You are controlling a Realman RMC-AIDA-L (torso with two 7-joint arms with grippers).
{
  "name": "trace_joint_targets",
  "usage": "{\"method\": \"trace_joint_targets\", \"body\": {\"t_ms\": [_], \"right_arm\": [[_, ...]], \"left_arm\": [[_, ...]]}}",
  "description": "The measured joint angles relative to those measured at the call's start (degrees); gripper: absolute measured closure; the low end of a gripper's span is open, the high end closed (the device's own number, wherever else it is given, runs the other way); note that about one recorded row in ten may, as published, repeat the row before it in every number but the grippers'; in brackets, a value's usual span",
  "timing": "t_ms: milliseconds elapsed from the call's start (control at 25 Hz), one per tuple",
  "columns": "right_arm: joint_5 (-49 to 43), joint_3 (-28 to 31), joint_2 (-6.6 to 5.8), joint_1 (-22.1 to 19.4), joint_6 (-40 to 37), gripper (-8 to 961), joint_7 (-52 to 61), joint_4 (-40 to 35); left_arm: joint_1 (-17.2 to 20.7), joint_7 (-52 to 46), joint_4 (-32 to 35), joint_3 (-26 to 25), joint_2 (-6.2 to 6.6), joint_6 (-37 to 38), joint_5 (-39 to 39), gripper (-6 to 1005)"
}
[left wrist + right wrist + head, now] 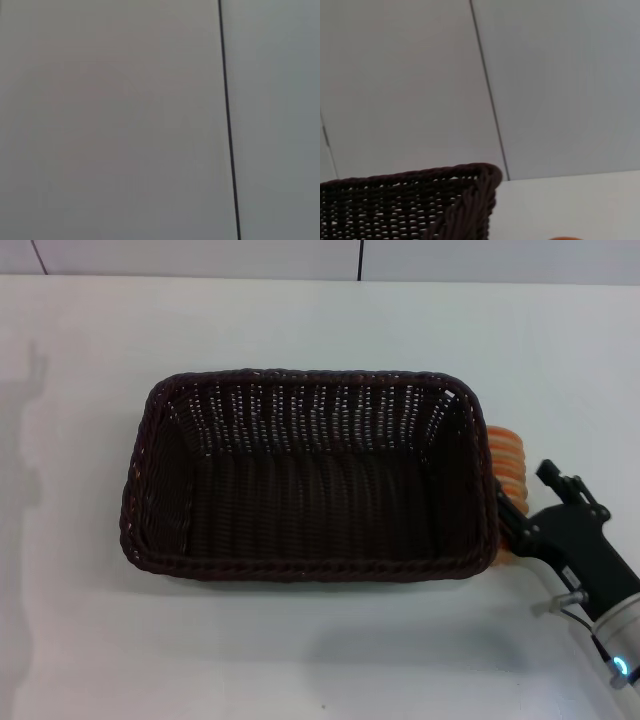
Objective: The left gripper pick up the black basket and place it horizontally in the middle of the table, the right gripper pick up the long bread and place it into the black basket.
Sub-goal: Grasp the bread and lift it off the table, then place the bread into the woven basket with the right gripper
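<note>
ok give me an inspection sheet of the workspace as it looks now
Surface: white table, bare around the basket.
Job's things: black basket upright, long side across the table, nothing inside; long bread outside, against its right end.
Clutter: nothing seen.
Grippers: right gripper at the bread beside the basket's right wall, fingers partly hidden; left gripper not in view.
Cables: thin wires by the right wrist.
Surroundings: pale wall panels with dark seams.

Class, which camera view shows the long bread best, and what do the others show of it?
The head view: the long bread shows its orange ridges beside the black basket. The right wrist view catches only an orange sliver; the left wrist view shows none of it.
</note>
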Motion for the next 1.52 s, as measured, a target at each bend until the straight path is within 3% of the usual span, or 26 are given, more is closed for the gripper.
{"method": "trace_joint_targets", "body": {"t_ms": [640,760,960,1080,1120,1240,1360,1520], "right_arm": [[0.47,0.76,-0.26,1.89,5.89,235,5.36,-0.84],[0.58,2.54,-0.33,1.05,4.15,297,5.37,-0.73],[0.65,5.46,-0.20,-2.21,-5.43,352,4.69,-0.40],[0.64,6.57,-0.08,-5.17,-16.66,365,4.64,-0.21],[0.64,6.57,-0.08,-5.17,-16.66,370,4.64,-0.21],[-1.19,5.57,-0.06,-6.01,-26.53,383,4.62,-0.23],[-6.43,5.11,-0.17,-4.57,-32.06,405,4.56,-0.32],[-13.54,5.04,-0.36,0.56,-28.82,438,5.54,-0.27]], "left_arm": [[-2.13,0.00,1.54,-0.03,0.06,-0.23,0.51,217],[-2.25,0.00,1.54,-0.13,0.07,-0.23,0.51,217],[-2.77,0.00,2.12,-0.32,0.15,-0.23,0.52,217],[-3.06,0.00,2.67,-0.44,0.13,-0.23,0.51,217],[-3.19,0.00,2.91,-0.46,0.12,-0.23,0.51,217],[-3.41,0.00,3.44,-0.49,0.10,-0.22,0.51,217],[-3.53,0.00,3.76,-0.50,0.09,-0.21,0.49,218],[-4.14,-0.30,4.74,-0.49,0.08,-0.21,0.54,218]]}}
